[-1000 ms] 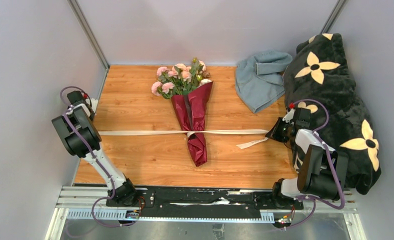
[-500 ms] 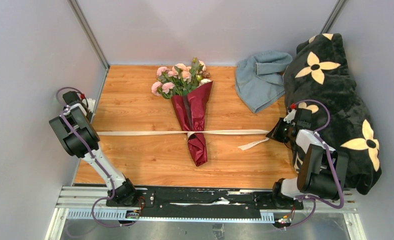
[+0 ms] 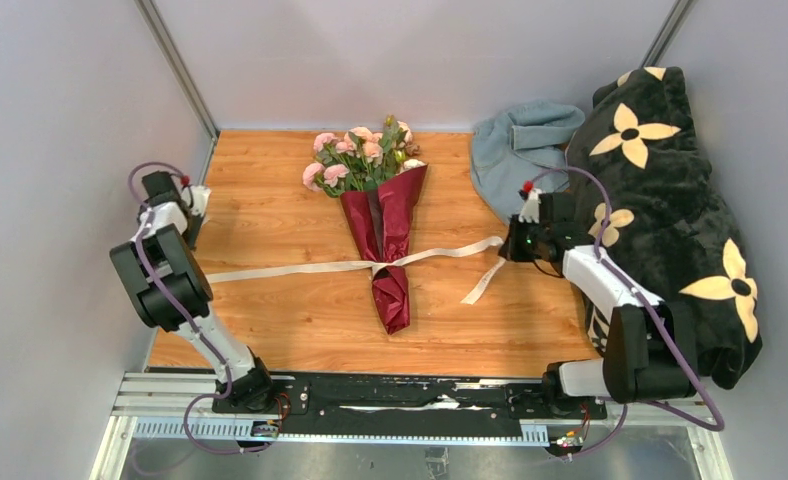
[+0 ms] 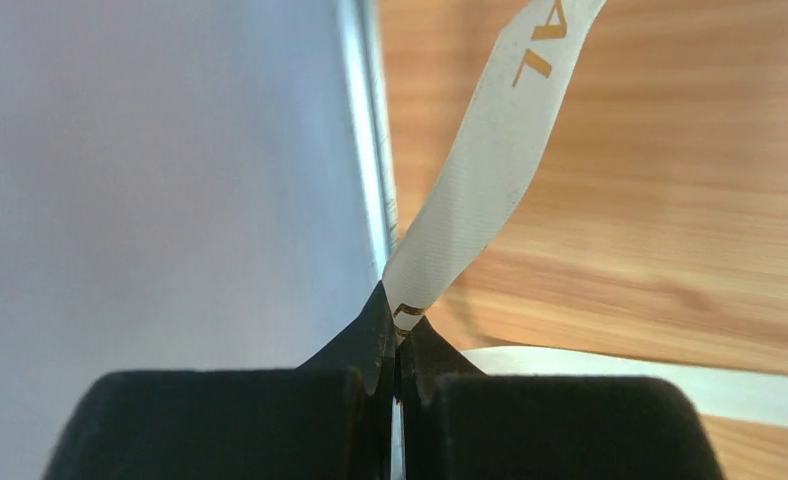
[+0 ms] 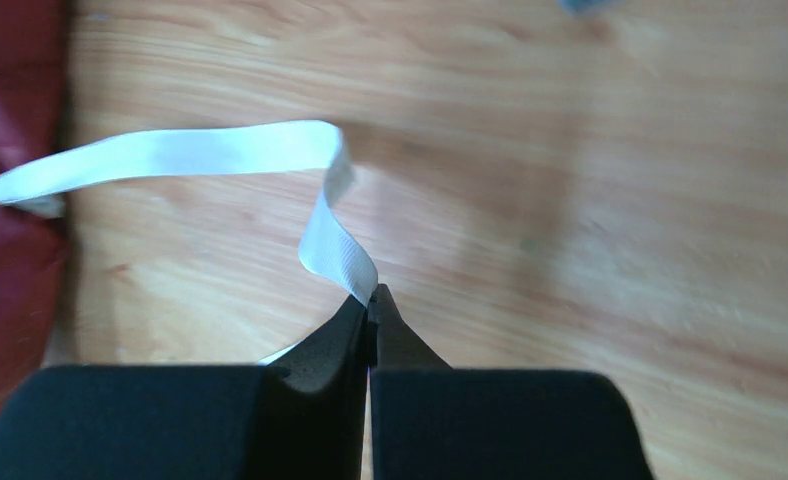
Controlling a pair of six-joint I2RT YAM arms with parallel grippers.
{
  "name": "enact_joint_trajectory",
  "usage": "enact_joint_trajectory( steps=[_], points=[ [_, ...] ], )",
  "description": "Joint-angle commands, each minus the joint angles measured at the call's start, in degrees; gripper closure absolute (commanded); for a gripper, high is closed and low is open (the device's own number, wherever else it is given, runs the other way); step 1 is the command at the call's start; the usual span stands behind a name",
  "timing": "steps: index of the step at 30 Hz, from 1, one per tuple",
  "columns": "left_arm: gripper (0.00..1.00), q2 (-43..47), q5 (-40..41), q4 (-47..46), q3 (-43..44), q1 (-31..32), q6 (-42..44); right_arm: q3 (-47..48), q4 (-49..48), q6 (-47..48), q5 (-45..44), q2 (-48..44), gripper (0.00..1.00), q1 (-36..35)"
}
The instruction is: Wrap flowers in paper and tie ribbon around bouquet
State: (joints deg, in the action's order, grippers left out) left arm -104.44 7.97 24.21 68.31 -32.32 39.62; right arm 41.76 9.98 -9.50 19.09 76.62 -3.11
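Both arms grip the ribbon (image 3: pixel 300 268): the left gripper (image 4: pixel 398 325) is clenched on one end at 9 o'clock of the bouquet (image 3: pixel 388 240), the right gripper (image 5: pixel 369 300) pinches it at 3 o'clock. Only the left wrist view shows gold lettering on it; only the top and right wrist views show it on the bouquet. Dark red paper (image 3: pixel 395 205) holds the flowers (image 3: pixel 360 155), blooms toward 12 o'clock

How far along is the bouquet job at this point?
Done: the flowers sit wrapped in the dark red paper. In hand: the ribbon crosses the narrow part of the bouquet, with the left claw and right claw each shut on one side of it. Left: a finished bow; whether a knot is already formed there is unclear.
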Motion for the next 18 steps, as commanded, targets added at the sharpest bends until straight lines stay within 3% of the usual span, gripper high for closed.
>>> enact_joint_trajectory(
  steps=[1,4,7,9,13,16,18],
  points=[
    [1.00,8.72,-4.97,6.63,-0.17,7.78,-1.63,7.18,2.03,3.33,-0.78,-3.06,1.00,-8.95],
    [0.97,12.65,-6.66,11.34,0.25,12.85,0.35,10.93,2.63,4.41,1.09,-3.92,1.00,-12.98],
    [0.47,16.18,-11.78,18.98,-1.12,19.06,6.79,13.16,1.40,4.46,5.61,-4.96,1.00,-15.64],
    [0.29,20.32,-14.67,21.84,-4.98,25.70,11.51,13.66,-1.19,3.40,9.52,-5.47,1.00,-16.60],
    [0.14,27.92,-22.20,22.34,-12.26,35.25,18.92,14.13,-5.17,0.13,15.32,-4.61,1.00,-16.92],
    [0.01,26.37,-24.80,22.38,-12.38,39.81,18.58,14.68,-5.32,-0.58,15.77,-3.49,1.00,-17.28],
    [0.00,23.89,-24.69,22.38,-11.07,41.90,17.09,14.70,-4.71,-0.59,15.66,-3.24,1.00,-17.34]
  ],
)
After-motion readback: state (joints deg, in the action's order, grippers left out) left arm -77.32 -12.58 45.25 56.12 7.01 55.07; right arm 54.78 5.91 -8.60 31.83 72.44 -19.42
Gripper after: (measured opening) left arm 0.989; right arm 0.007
